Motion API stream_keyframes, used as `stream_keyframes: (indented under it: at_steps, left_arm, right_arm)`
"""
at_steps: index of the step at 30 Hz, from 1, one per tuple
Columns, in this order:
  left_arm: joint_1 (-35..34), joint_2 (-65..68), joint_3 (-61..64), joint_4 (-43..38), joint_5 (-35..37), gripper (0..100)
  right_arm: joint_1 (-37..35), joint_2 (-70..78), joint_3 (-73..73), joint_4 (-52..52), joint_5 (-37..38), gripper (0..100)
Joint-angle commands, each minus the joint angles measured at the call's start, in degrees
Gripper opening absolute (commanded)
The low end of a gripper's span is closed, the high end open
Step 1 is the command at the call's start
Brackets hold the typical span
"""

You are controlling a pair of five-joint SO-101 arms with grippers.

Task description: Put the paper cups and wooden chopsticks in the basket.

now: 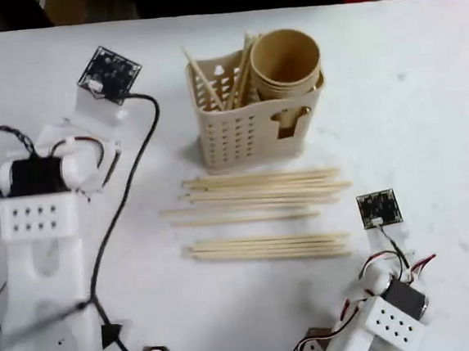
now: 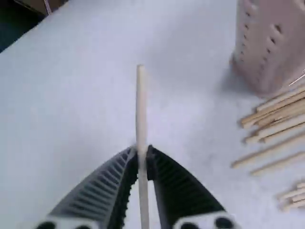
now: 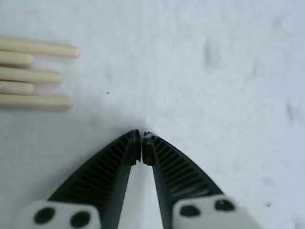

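Nearest, at the front of the white table (image 1: 427, 126), the right gripper (image 3: 142, 135) hangs just above the bare surface with its black jaws pressed together and nothing between them, just beside the ends of some chopsticks. To the other side, the left gripper (image 2: 142, 150) is pinched narrowly around a single chopstick (image 2: 140, 105), which sticks straight out past its tips over the table. Between the arms and the basket lie the loose chopsticks (image 1: 265, 247), in two rough bundles side by side. Farthest back stands the beige perforated basket (image 1: 247, 133), upright, with stacked paper cups (image 1: 286, 60) nested in it and several standing chopsticks (image 1: 210, 83) leaning inside. The cups look finished; most of the chopsticks are left to move, I'd judge. No label or writing can be read.
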Motion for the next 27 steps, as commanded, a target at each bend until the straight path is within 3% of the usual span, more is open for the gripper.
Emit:
stream_keyframes:
  at_steps: [1,13,18,27]
  left_arm:
    - [5.8,-7.2,-2.1,-0.1,4.7,2]
    - [24.9,-5.3,-19.2,-1.2,20.6,2]
    - [30.2,-0.2,-21.2,-9.0,25.2,2]
    - [33.2,7.4,-20.7,-25.8,25.1,2]
  right_arm:
    - [1.1,-0.3,-0.2,-0.9,0.7,2.4]
    - [1.1,-0.3,-0.2,-0.9,0.7,2.4]
    - [1.1,-0.3,-0.2,-0.9,0.7,2.4]
    - [1.1,-0.3,-0.2,-0.9,0.7,2.4]
